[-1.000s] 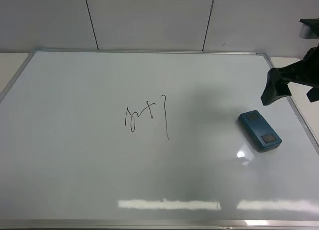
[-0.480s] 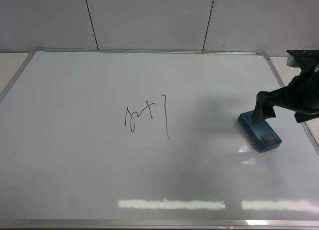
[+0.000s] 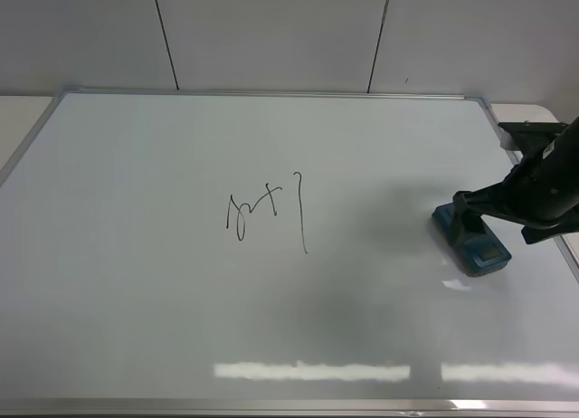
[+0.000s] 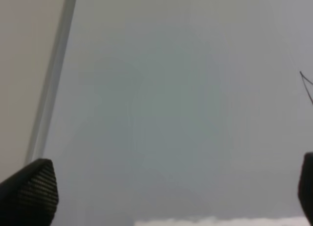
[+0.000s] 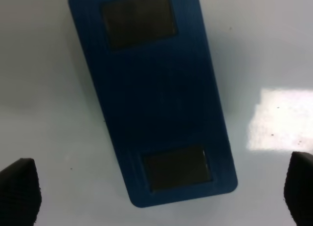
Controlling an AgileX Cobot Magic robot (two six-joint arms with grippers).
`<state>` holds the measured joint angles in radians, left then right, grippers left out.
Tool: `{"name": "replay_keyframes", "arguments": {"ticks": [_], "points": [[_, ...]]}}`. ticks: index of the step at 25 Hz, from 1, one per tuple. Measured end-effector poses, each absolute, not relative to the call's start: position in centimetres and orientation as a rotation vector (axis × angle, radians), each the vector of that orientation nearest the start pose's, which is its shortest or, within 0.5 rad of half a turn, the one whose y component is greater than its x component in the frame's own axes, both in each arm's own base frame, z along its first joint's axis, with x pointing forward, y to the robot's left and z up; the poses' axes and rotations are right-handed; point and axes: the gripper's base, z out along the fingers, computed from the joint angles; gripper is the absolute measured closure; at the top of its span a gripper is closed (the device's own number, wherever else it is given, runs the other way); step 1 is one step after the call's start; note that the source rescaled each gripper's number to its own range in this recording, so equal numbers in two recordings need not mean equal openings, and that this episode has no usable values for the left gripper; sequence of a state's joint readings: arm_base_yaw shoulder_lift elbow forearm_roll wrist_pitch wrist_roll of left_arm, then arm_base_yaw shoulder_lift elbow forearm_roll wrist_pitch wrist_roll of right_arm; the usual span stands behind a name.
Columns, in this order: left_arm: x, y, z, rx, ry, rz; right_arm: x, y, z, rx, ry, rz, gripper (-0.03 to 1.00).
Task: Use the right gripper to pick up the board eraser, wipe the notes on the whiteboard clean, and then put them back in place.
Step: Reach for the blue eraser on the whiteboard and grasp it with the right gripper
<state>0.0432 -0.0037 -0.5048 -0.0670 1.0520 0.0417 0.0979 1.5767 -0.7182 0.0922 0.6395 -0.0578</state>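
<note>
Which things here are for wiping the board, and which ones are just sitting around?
For the job:
right gripper, open over the eraser
board eraser
notes
whiteboard

Just there:
left gripper, open and holding nothing
wall behind the board

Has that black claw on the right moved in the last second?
Yes. The right gripper has dropped down and leftward, away from the right frame of the whiteboard, and is now over the board eraser, fingers wide apart.
</note>
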Motion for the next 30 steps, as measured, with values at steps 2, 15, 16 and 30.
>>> {"name": "replay_keyframes", "arguments": {"ticks": [2,15,16,30], "points": [[-0.6,-0.6,27.9,0.002,2.025,-0.026,25.1,2.9,14.9,-0.130,2.994,0.091,-0.03],[-0.6,-0.6,27.9,0.002,2.025,-0.026,26.7,2.4,15.6,-0.293,2.939,-0.037,-0.03],[-0.6,-0.6,27.9,0.002,2.025,-0.026,26.9,2.4,15.8,-0.309,2.935,-0.039,-0.03],[-0.6,-0.6,27.9,0.002,2.025,-0.026,27.7,2.8,12.8,-0.348,3.049,0.011,-0.03]]}}
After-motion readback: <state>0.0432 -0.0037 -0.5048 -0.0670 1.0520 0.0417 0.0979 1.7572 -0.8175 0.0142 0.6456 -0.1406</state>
